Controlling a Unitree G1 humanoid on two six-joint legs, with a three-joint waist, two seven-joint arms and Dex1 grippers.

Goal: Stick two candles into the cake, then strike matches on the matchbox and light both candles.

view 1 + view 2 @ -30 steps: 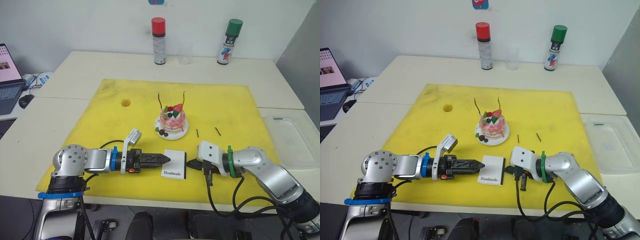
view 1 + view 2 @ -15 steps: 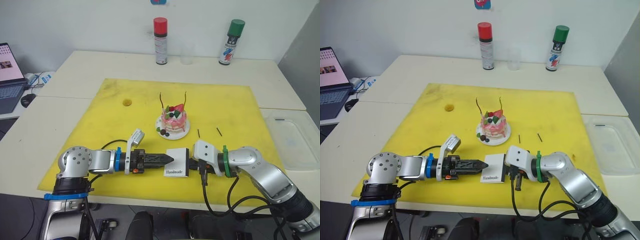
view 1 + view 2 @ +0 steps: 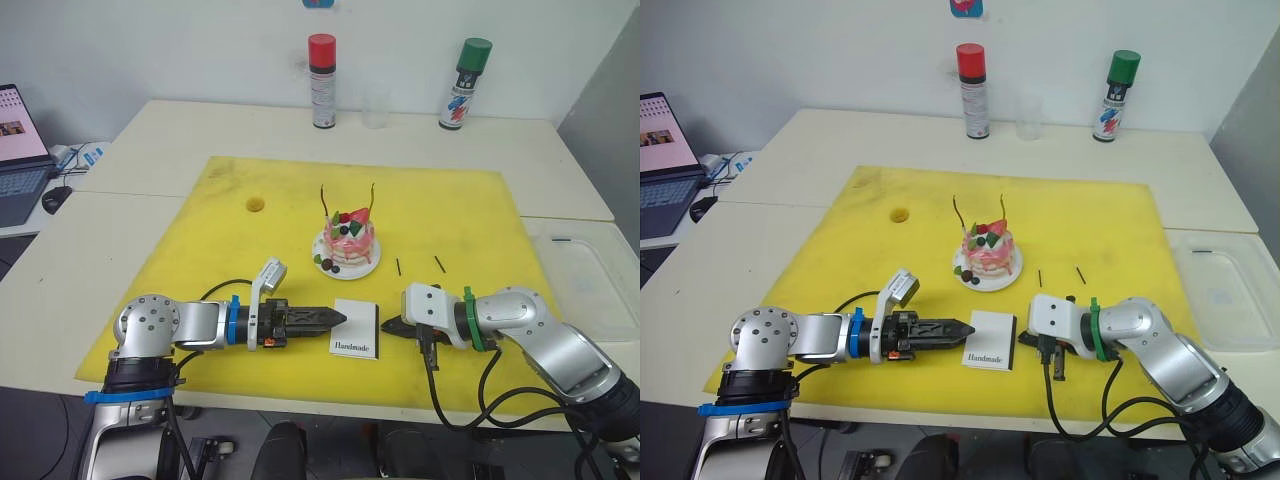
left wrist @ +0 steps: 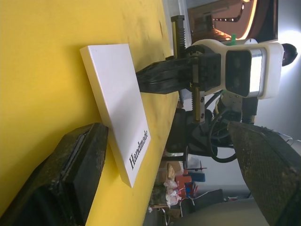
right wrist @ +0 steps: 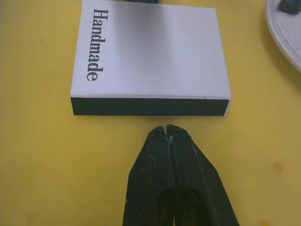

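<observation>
Now right gripper (image 5: 167, 129) backed off matchbox (image 5: 150, 56), fingers pressed together.

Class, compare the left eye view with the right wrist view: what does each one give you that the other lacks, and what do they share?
Left eye view adds: the cake with two candles standing in it, two matches lying on the yellow mat, and two spray cans at the back. Right wrist view adds: a closer look at the dark striking edge, facing the shut right gripper across a small gap. Shared: the matchbox on the mat.

Head stereo overhead; wrists close, sharing matchbox (image 5: 149, 59).
</observation>
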